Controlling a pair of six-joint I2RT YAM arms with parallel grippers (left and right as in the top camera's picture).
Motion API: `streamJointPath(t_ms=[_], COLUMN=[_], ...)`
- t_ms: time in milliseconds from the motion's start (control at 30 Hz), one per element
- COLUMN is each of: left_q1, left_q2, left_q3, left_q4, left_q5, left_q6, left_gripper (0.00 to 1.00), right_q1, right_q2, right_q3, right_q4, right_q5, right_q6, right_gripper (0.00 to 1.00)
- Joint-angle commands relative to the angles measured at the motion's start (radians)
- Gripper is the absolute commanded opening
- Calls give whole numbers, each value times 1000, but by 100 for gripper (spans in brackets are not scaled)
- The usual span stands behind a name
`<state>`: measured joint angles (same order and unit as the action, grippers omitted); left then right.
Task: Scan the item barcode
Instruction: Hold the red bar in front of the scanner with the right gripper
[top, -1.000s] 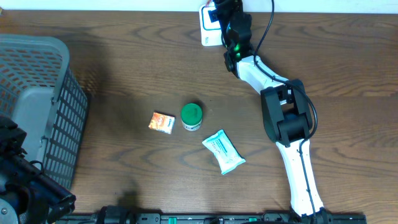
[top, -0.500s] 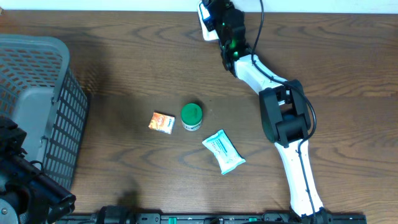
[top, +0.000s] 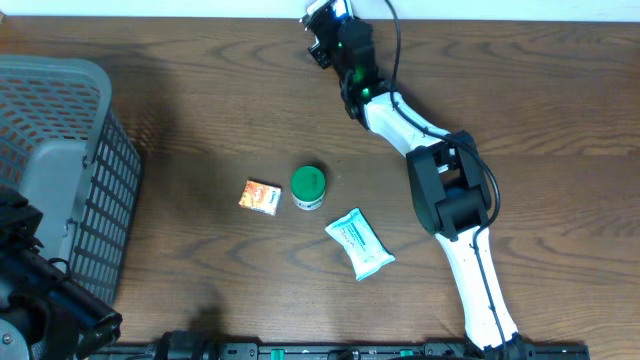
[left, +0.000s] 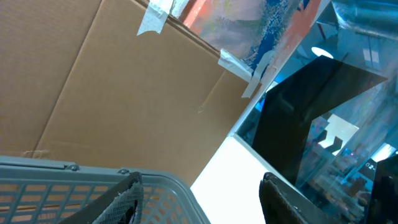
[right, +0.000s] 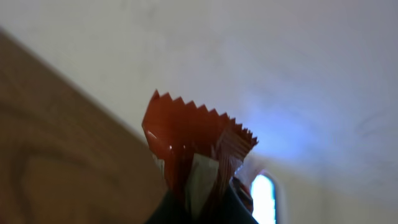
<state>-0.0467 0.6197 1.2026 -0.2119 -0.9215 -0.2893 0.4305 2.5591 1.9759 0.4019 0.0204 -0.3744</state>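
In the right wrist view a red foil packet (right: 193, 143) with a zigzag top edge stands upright, and my right gripper (right: 202, 210) is shut on its lower end. A small blue-white light (right: 263, 198) glows just right of the packet, against a pale wall. Seen from overhead, the right gripper (top: 326, 28) is stretched to the table's far edge, with a bit of white and blue (top: 320, 10) showing at its tip. The packet itself is hidden there. My left gripper (left: 199, 190) is open and holds nothing, above the grey basket's rim (left: 74, 168).
A small orange box (top: 260, 196), a green-lidded jar (top: 308, 187) and a white and blue pouch (top: 359, 244) lie mid-table. The grey mesh basket (top: 70, 120) fills the left side, with the left arm (top: 40, 290) beside it. Cardboard (left: 112, 93) rises behind the basket.
The right gripper has swung left along the far edge of the table. The white piece that showed beside it a second ago has moved along with it. The left arm has not moved.
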Motion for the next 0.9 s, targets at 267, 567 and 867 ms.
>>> streamJointPath(t_ms=[267, 567, 867], left_q1=[-2, -2, -2], left_q2=[-2, -2, -2], left_q3=[-3, -3, -3], left_q4=[4, 4, 4], left_q5=[-3, -3, -3], left_q6=[-4, -4, -4], left_gripper=[61, 61, 61], right_q1=[2, 2, -10], right_q2=[5, -64, -297], right_q3=[-10, -10, -10], right_q4=[-161, -186, -283], right_q5=[20, 40, 193], right_q6=[-16, -16, -16], right_gripper=[1, 1, 1])
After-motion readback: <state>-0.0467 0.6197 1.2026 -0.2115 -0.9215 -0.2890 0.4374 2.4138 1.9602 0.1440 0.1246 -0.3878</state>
